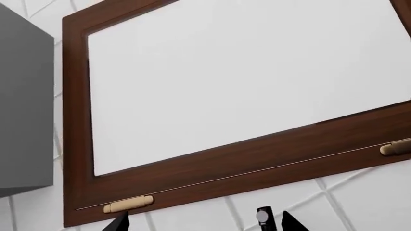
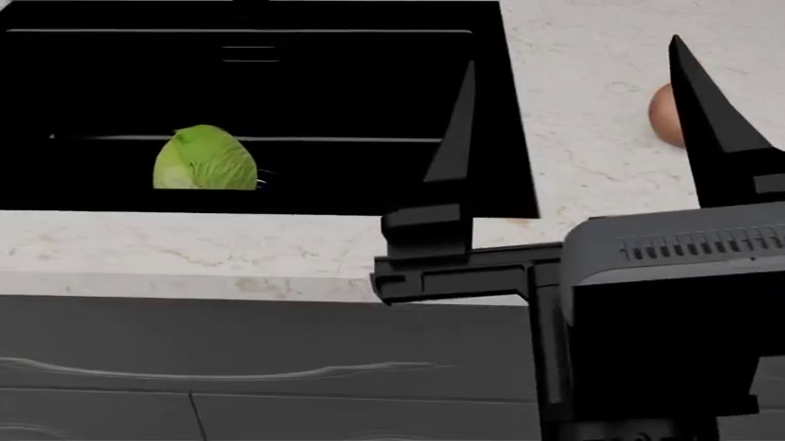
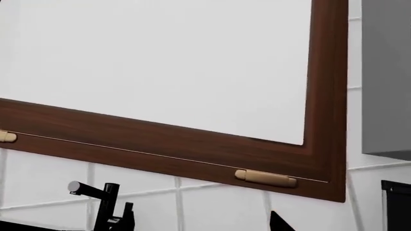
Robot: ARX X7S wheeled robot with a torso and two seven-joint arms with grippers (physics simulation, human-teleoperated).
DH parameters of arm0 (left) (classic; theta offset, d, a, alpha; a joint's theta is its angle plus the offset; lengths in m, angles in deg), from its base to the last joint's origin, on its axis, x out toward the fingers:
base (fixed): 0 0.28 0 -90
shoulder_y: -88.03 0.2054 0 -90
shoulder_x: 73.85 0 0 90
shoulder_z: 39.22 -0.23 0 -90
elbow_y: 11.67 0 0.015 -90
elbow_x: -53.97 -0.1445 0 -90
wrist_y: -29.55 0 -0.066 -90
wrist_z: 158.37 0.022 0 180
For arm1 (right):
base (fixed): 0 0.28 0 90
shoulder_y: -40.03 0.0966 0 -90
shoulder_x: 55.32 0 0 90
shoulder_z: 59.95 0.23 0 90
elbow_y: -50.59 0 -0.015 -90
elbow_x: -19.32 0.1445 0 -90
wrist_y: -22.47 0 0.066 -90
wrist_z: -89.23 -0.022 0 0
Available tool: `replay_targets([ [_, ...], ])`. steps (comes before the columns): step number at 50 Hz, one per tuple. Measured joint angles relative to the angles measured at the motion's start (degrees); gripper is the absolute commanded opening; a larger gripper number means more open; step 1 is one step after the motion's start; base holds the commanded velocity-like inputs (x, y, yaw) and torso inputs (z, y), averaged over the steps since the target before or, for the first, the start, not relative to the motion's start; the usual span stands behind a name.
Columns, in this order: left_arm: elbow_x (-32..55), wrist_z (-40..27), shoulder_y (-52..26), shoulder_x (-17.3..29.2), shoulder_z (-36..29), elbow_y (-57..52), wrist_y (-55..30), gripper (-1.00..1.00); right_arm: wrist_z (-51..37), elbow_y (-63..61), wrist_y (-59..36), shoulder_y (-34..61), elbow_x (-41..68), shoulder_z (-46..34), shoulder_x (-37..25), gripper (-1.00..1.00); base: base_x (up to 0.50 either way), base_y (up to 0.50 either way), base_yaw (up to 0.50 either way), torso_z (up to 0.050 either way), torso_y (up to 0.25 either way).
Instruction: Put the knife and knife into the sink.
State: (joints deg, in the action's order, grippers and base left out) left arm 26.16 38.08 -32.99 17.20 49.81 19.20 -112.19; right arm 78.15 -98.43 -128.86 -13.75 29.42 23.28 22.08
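Right claw (image 2: 571, 119) fills the near foreground, fingers spread wide, holding nothing. Sink (image 2: 368, 55) lies beyond it, long axis running left to right, far rim cut off. Cabbage (image 2: 205, 160) sits inside. Neither knife is visible. Left claw (image 1: 205, 222): state cannot be told.

No text, label, brand, number or sign can be read in any of the three views.
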Motion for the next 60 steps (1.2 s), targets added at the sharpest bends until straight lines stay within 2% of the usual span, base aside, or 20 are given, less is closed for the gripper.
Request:
replay_targets([
  [17,-0.95,0.89,-0.36,-0.78,0.12,-0.69,0.24,1.0,-4.69,0.28,1.05,1.29,6.08,-0.17,-2.53,1.0,0.0,0.16,0.0,0.0,0.0],
  [60,-1.86,1.16,-0.73,-0.98,-0.77,-0.85,0.51,1.0,-9.82,-0.11,1.95,2.26,12.73,0.1,-5.72,1.0,0.0,0.17,0.0,0.0,0.0],
])
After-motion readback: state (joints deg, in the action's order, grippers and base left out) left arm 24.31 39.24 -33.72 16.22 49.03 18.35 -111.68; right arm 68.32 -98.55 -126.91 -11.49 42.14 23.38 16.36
